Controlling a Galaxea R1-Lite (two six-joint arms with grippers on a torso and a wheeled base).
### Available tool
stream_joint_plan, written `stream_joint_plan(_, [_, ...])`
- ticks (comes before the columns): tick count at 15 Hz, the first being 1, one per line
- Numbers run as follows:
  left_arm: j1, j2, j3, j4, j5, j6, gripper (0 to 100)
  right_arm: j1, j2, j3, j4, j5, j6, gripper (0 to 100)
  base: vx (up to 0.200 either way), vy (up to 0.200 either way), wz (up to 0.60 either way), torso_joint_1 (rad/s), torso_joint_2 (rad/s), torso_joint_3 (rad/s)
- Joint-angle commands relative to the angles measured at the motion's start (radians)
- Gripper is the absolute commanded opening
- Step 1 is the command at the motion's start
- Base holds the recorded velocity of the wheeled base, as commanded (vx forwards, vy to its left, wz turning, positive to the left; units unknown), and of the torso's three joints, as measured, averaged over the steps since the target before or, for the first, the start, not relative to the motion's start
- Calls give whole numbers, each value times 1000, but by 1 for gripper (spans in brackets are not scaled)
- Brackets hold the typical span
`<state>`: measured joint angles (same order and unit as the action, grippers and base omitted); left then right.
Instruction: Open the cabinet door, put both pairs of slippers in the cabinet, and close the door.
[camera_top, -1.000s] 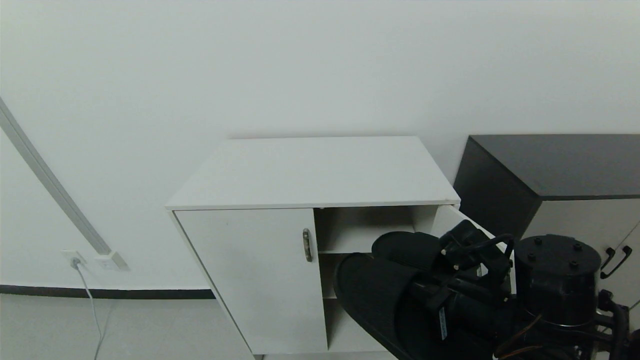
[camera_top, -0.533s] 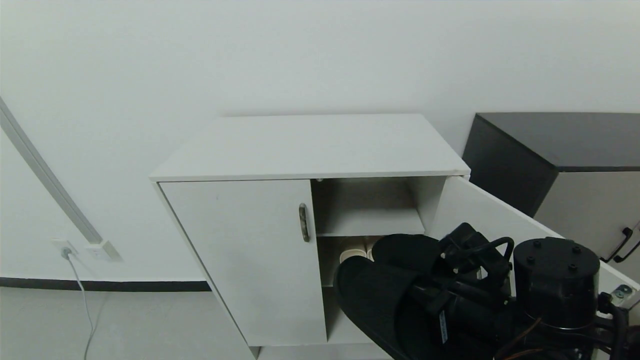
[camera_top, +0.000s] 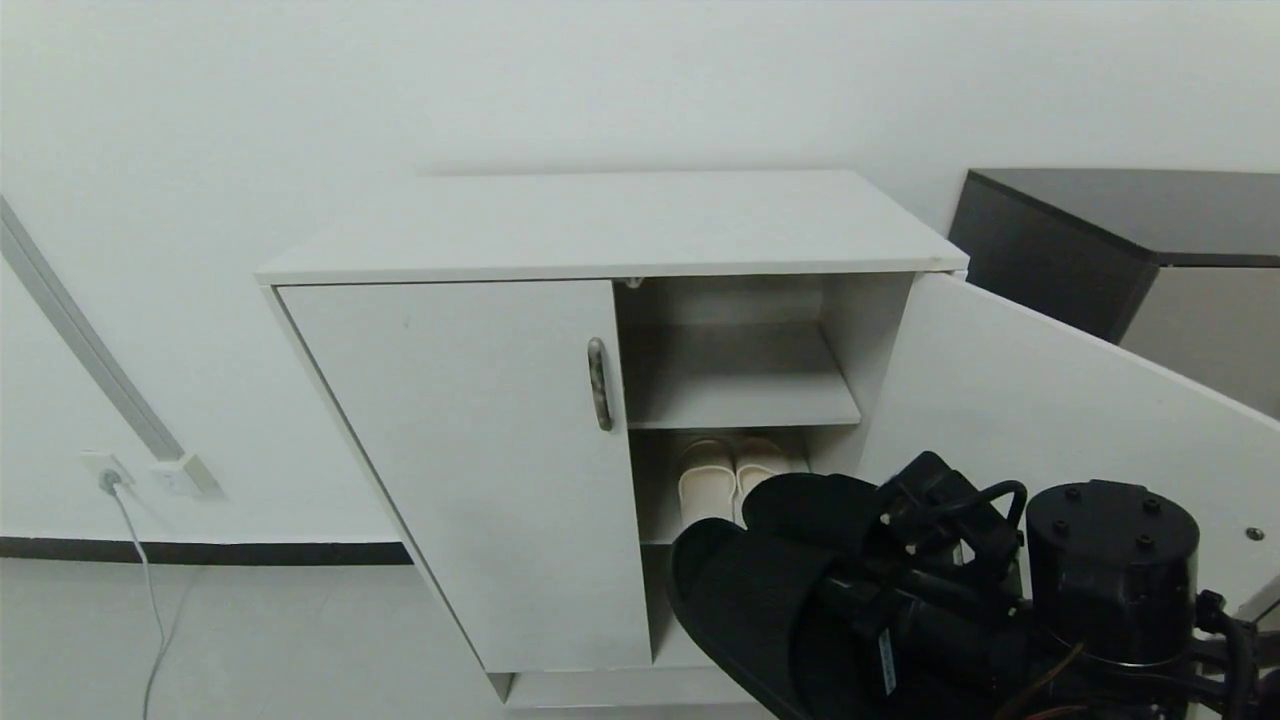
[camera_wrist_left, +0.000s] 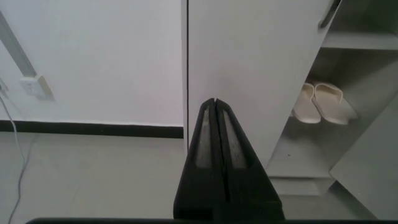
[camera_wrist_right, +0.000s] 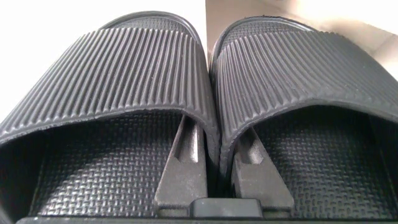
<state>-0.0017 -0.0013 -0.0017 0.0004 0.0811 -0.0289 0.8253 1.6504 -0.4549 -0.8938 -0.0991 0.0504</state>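
My left gripper (camera_wrist_left: 214, 155) had its two fingers pressed together with nothing in them. The cabinet (camera_top: 610, 225) stood just ahead of it, with the left door (camera_top: 460, 450) shut. Further ahead and to that gripper's right, the white slippers (camera_top: 730, 475) lay side by side on a shelf inside. My right gripper (camera_wrist_right: 216, 143) had one finger inside each of the black slippers (camera_top: 780, 590) and squeezed their inner sides together, so it held the pair with the toes pointing away from it, toward the open side of the cabinet. The right door (camera_top: 1050, 400) stood wide open beside that gripper. I think one pair was done and I was bringing in the second. Next I would need to push the black pair forward onto a shelf, keeping away from the white pair, then let go. Since a second ago the head camera had moved, so the cabinet looked bigger and closer, and the white pair now showed.
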Motion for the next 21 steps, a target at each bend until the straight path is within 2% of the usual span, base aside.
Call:
stream_joint_plan(1, [0, 1, 0, 1, 0, 0, 0, 1, 2, 2, 0, -1, 0, 0, 0, 0, 0, -115, 471, 349])
stream_joint_plan(11, [0, 1, 0, 0, 0, -2, 0, 8, 15, 13, -20, -1, 0, 0, 0, 0, 0, -51, 416, 362])
stream_joint_plan(21, [0, 1, 0, 1, 0, -2, 0, 18, 29, 41, -60, -2, -29, 0, 0, 0, 0, 0, 20, 17])
